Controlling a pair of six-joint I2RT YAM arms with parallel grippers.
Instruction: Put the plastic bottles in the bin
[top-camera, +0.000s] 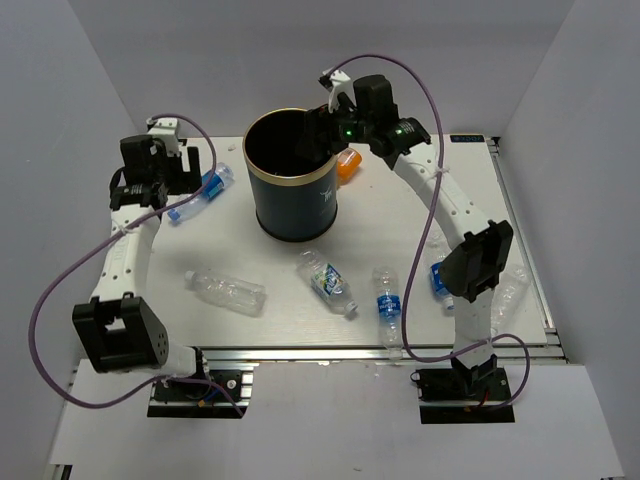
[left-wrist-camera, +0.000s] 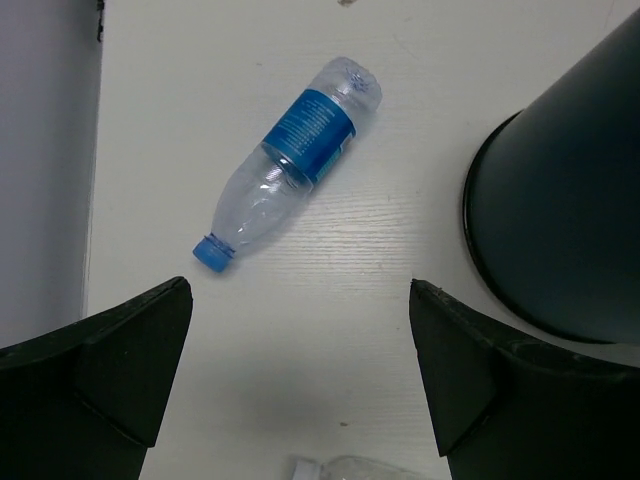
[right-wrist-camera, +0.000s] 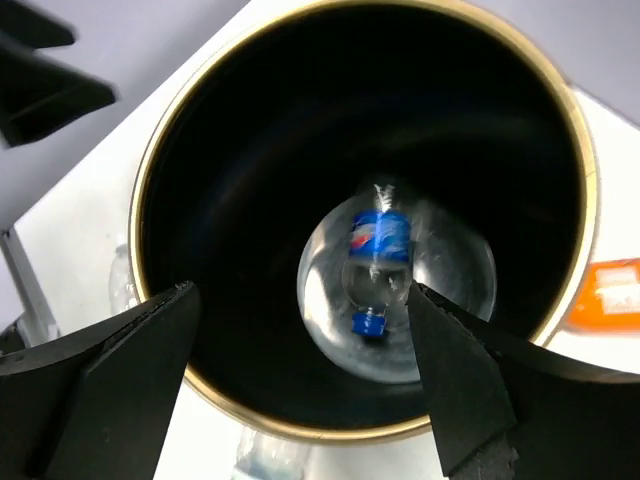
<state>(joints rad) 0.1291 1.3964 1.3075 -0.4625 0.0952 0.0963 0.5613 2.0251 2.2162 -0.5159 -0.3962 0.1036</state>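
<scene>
right wrist: blue-label bottle (right-wrist-camera: 378, 262) inside bin (right-wrist-camera: 240, 150); writing unreadable

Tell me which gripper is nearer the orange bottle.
Right. The right gripper hangs over the bin, beside the orange bottle; the left gripper sits beyond the bin's other side.

The orange bottle (top-camera: 347, 164) is partly hidden by the bin (top-camera: 292, 212), and the bottle inside (right-wrist-camera: 380, 234) is blurred

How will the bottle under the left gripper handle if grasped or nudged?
The bottle looks empty, so it is probably very light. Its clear walls look thin and dented, so it would likely crumple under a squeeze. Lying on its side, round-bodied, it may roll if nudged.
</scene>
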